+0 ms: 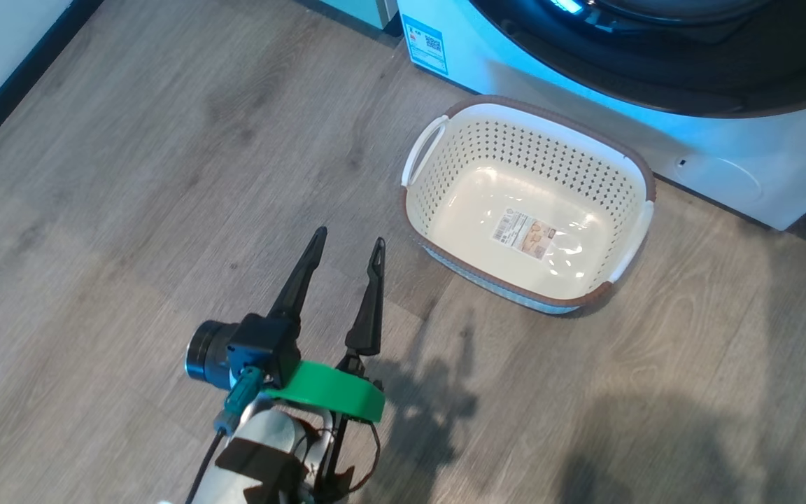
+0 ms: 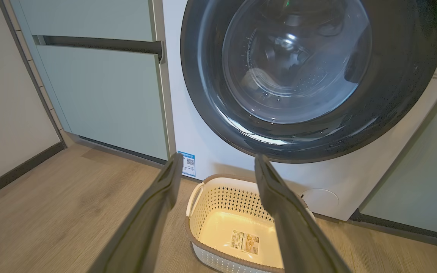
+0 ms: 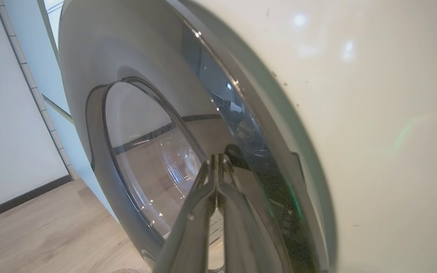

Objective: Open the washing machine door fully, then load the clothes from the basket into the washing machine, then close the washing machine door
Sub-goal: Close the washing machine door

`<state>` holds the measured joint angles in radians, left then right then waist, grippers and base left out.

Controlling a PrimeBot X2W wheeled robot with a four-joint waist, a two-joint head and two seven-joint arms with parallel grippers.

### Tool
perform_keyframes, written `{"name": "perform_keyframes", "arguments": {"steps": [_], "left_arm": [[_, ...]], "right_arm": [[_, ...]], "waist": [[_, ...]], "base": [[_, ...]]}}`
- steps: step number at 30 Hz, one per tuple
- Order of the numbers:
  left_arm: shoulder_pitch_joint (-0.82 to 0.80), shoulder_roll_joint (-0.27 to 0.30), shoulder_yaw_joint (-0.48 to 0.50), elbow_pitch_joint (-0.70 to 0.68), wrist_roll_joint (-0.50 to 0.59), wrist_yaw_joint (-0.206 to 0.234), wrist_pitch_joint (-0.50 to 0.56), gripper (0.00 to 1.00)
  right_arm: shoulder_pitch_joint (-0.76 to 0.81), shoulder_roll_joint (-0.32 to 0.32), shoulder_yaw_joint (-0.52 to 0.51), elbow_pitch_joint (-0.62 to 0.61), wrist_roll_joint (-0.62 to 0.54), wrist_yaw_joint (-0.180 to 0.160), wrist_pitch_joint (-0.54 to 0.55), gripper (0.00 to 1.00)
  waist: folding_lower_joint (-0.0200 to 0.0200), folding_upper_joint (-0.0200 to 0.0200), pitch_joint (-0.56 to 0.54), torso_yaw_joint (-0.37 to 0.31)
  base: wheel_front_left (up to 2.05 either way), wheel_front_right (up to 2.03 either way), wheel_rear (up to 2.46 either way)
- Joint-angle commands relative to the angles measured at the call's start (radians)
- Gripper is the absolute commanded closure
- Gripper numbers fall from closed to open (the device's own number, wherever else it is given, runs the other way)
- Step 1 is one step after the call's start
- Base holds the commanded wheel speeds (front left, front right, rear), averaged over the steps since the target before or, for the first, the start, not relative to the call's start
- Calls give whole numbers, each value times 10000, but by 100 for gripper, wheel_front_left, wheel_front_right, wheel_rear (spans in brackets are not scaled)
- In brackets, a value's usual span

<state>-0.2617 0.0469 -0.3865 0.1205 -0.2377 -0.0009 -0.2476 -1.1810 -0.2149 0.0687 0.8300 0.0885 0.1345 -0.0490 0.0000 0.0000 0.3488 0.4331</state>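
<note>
The washing machine (image 1: 725, 154) (image 2: 173, 113) (image 3: 374, 113) is white. Its door (image 2: 203, 94) (image 1: 655, 77) (image 3: 89, 49), black-rimmed with a glass bowl, lies against the front. The cream basket (image 1: 536, 112) (image 2: 203, 180) stands on the floor before it, holding nothing but its label sticker. The clothes are out of view. My left gripper (image 1: 348, 236) (image 2: 218, 156) hangs open and empty over the floor, left of the basket, pointing at the machine. My right gripper (image 3: 216, 155) is shut on nothing, its tips at the door's glossy rim near its right edge.
Pale green cabinets (image 2: 101, 94) flank the machine on the left, and another (image 2: 423, 182) on the right. A wall with dark skirting (image 2: 13, 174) (image 1: 18, 77) bounds the wooden floor on the left. A small round white panel cover (image 1: 732, 178) sits low on the machine.
</note>
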Motion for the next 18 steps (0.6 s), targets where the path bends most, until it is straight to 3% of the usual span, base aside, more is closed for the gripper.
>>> {"name": "perform_keyframes", "arguments": {"steps": [1, 9, 18], "left_arm": [[-225, 88, 443, -266, 93, -53, -141, 0], [-165, 68, 618, -206, 232, -108, -141, 0], [-69, 82, 866, -175, 377, -175, -141, 0]], "right_arm": [[-336, 235, 133, -308, 87, -38, -135, 100], [623, 420, 858, -733, 522, -38, -575, 100], [2492, 532, 1224, -2489, 994, -38, -983, 100]], "waist": [[0, 0, -44, -38], [0, 0, -297, -354], [0, 0, -627, -810]], "base": [[0, 0, 0], [0, 0, 0], [0, 0, 0]]}}
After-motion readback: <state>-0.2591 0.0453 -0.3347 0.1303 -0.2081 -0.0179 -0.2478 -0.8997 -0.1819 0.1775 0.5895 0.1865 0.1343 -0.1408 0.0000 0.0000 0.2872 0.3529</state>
